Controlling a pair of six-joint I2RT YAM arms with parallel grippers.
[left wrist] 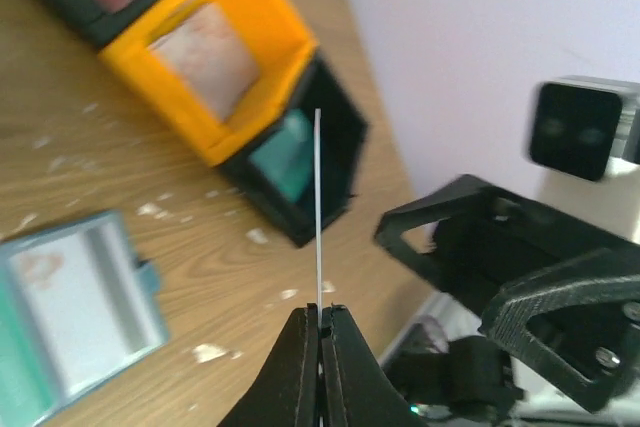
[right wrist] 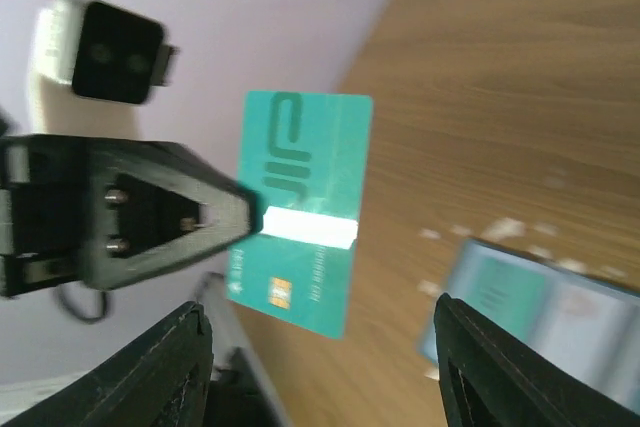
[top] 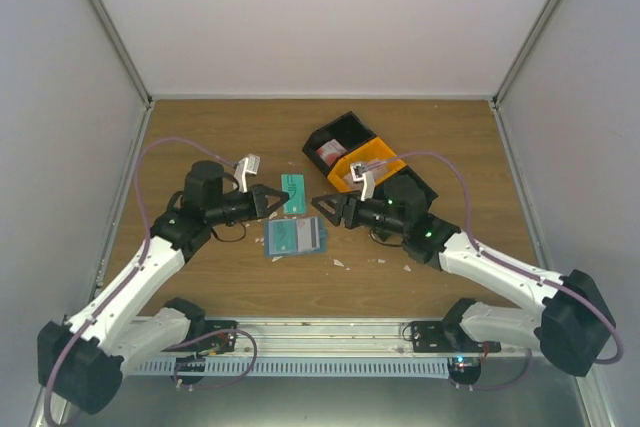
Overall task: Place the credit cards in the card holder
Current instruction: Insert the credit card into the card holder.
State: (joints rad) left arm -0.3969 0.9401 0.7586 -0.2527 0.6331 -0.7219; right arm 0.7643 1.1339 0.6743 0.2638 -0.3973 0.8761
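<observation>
Here a teal credit card (right wrist: 300, 212) is held off the table, pinched at one edge by the closed fingers of the left gripper (top: 278, 199). The right gripper (top: 320, 203) is seen open, facing the card and gripping nothing. The card holder (top: 297, 237) is laid open on the wood just below them, near an orange bin (top: 378, 169)

We see an orange bin (top: 397, 163) at 1 o'clock from the wooden table's (top: 220, 137) centre, with black bins (top: 345, 125) touching it at 10 and 4 o'clock. White scraps (top: 338, 263) are scattered toward 6 o'clock.
</observation>
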